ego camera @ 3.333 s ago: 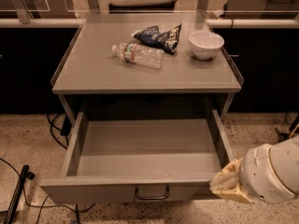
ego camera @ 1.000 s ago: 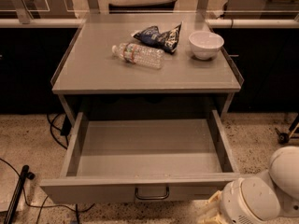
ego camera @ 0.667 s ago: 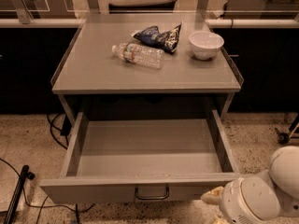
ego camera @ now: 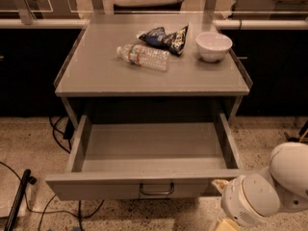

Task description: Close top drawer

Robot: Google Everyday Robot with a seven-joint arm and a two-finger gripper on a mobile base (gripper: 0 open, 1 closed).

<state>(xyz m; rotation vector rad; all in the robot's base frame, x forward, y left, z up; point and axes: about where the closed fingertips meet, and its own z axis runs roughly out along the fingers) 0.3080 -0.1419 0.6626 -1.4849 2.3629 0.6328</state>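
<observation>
The top drawer [ego camera: 154,148] of the grey metal cabinet is pulled far out and is empty inside. Its tall plain front panel [ego camera: 96,187] faces me near the bottom of the view, with a dark loop handle [ego camera: 156,189] at its centre. My gripper [ego camera: 223,196] is at the bottom right, on the end of a bulky white arm [ego camera: 269,191]. It sits just in front of the right end of the drawer's front panel, low and close to the floor. Most of it is hidden by the arm's round wrist.
On the cabinet top [ego camera: 96,76] lie a clear plastic bottle [ego camera: 143,57], a dark chip bag [ego camera: 163,38] and a white bowl [ego camera: 213,46]. Cables [ego camera: 57,129] trail on the speckled floor at the left. A dark pole [ego camera: 17,198] lies at the bottom left.
The arm has dropped from beside the drawer's right front corner to lower and a little left, in front of the panel. The drawer has moved in a little.
</observation>
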